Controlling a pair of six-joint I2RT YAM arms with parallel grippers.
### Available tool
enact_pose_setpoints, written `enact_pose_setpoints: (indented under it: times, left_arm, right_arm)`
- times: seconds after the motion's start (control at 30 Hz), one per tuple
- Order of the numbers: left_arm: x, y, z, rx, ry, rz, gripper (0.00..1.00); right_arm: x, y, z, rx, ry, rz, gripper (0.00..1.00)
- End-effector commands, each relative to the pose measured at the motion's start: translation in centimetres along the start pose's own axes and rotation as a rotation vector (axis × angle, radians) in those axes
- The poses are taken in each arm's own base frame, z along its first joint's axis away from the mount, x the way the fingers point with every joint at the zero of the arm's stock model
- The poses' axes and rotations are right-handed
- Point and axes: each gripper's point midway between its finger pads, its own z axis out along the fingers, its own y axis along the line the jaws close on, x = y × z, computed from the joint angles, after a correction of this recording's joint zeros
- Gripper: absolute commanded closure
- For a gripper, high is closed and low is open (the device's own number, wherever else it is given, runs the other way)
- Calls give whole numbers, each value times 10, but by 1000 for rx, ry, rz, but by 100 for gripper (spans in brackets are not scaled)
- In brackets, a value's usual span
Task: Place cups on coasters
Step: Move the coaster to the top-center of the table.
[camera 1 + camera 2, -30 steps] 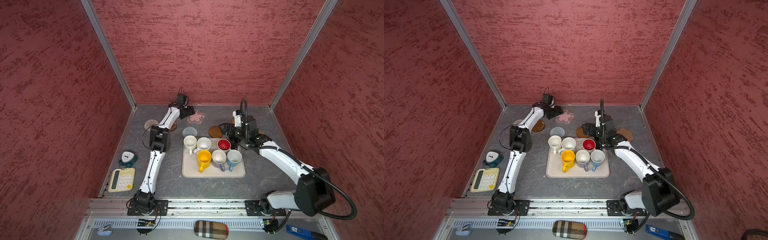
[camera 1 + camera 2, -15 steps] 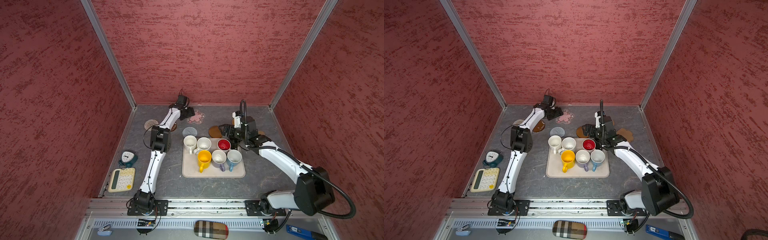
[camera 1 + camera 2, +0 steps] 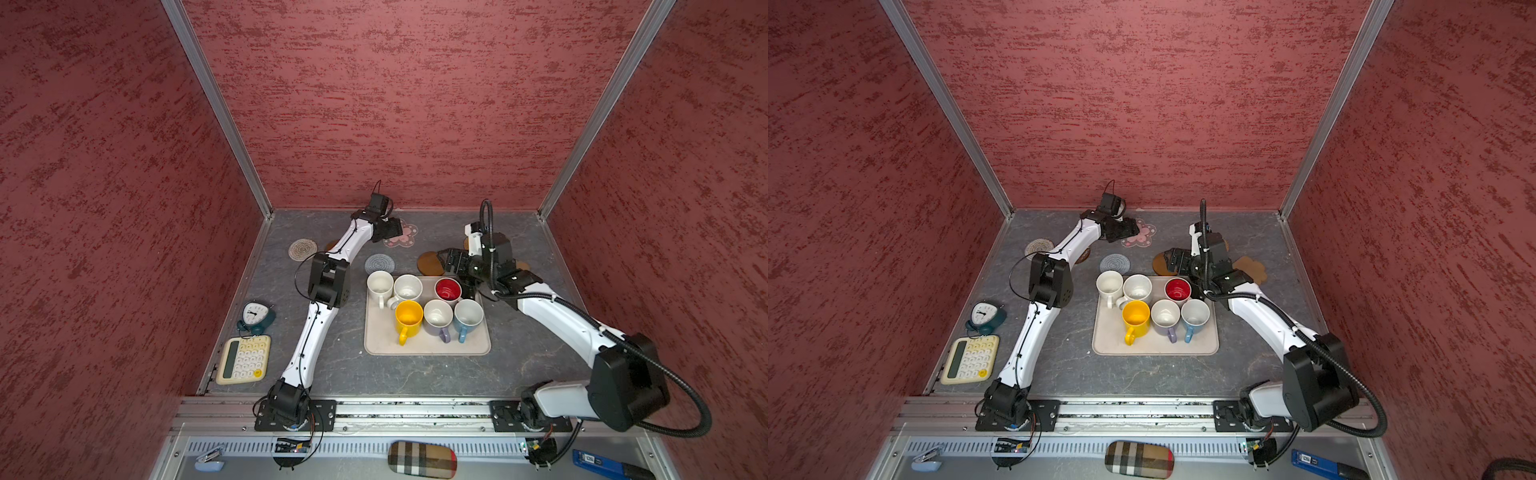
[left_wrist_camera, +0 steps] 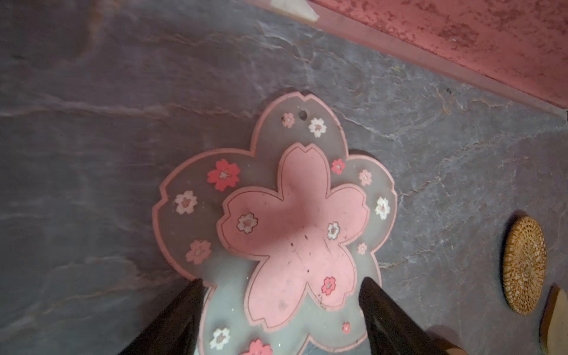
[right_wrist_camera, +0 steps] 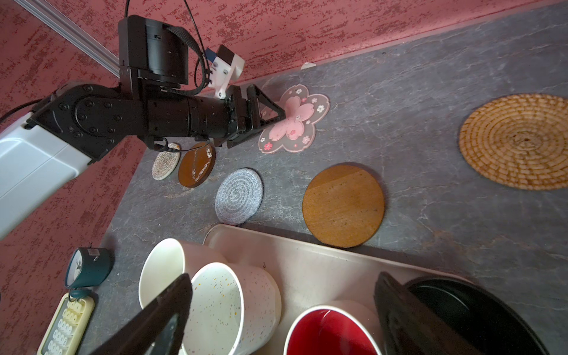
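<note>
Red textured walls [image 3: 415,104] box in a grey slate desk [image 3: 332,365], and both arms reach over its far half. Mid-desk, the tray [image 3: 428,347] carries every cup, none on a coaster yet. The white cups [image 3: 379,284] stand far left and the red cup [image 3: 448,289] just left of the black cup. The yellow cup [image 3: 409,318], lavender cup [image 3: 437,316] and blue cup [image 3: 468,316] line the near row. The black cup [image 5: 479,310] sits at the tray's far right corner, mostly under the arm in both top views.

The right end effector [image 5: 282,276] hangs released and empty above the red cup, with the black cup just outside one finger. The left end effector [image 4: 282,281] is also released and holds nothing. It straddles a petal of the flower coaster [image 4: 295,221] by the far wall.

My read is that the right arm is lining up a pick, though I can't tell whether of the red cup or the black. The cups stand packed together. So drop one finger inside a rim and the other down the free side, clamp the wall, then lift straight up before travelling sideways. The brown disc [image 5: 343,206], just past the tray's far edge, looks the nearest landing; set the cup down centred and upright. The left arm should keep sliding the flower to the right.
</note>
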Motion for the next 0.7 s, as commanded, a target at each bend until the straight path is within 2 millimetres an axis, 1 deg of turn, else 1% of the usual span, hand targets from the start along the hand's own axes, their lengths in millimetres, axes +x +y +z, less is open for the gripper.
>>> enact_pose_setpoints:
  times: [0.0, 0.13, 0.2, 0.3, 0.37, 0.43, 0.5, 0.57, 0.67]
  left_arm:
    - [32, -1, 25, -2, 83, 20, 20]
    - [42, -21, 30, 21, 89, 50, 20]
    - [44, -29, 30, 31, 86, 61, 20]
    - [42, -35, 28, 40, 77, 66, 21]
    - [37, -38, 22, 38, 67, 71, 20]
    - [29, -40, 12, 38, 48, 74, 20]
    - [15, -45, -5, 46, 19, 80, 20]
    - [-1, -52, -28, 54, -21, 97, 20]
    - [-20, -63, -63, 53, -76, 135, 20]
  right_arm:
    - [2, 6, 2, -27, -3, 0, 7]
    - [3, 5, 2, -28, -2, -1, 7]
    - [4, 5, 1, -28, -1, -1, 7]
    - [4, 5, 1, -25, -3, -3, 7]
    - [4, 4, 0, -22, -3, -6, 7]
    - [5, 4, 0, -20, -1, -6, 7]
    - [1, 5, -1, -22, -8, -6, 7]
    - [-4, 8, -2, -24, -15, -10, 7]
    - [-12, 11, 0, -23, -22, -22, 6]
